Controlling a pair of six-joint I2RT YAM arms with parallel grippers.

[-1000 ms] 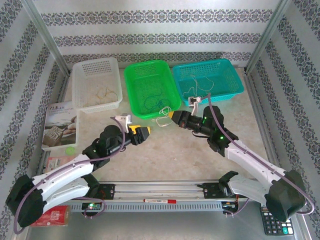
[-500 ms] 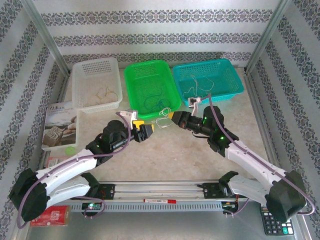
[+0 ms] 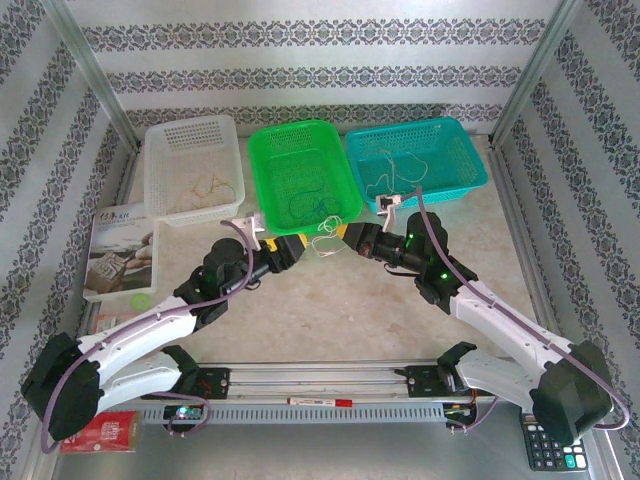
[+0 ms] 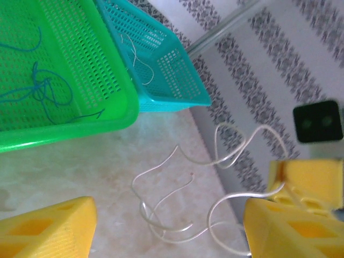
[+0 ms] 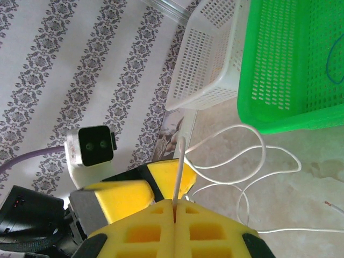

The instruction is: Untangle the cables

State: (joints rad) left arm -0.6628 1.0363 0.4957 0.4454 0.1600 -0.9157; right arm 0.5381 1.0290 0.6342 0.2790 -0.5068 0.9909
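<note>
A lab test cell: aluminium frame posts (image 3: 100,85), patterned backdrop walls (image 3: 320,55), marbled tabletop (image 3: 330,300).

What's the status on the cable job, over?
Left gripper open over white cable. Right gripper shut on white cable. Cable hanging in loops above table, green basket close behind.

L end effector (image 3: 292,246) open; R end effector (image 3: 347,233) pinched on white cable (image 5: 179,164); tips facing.
</note>
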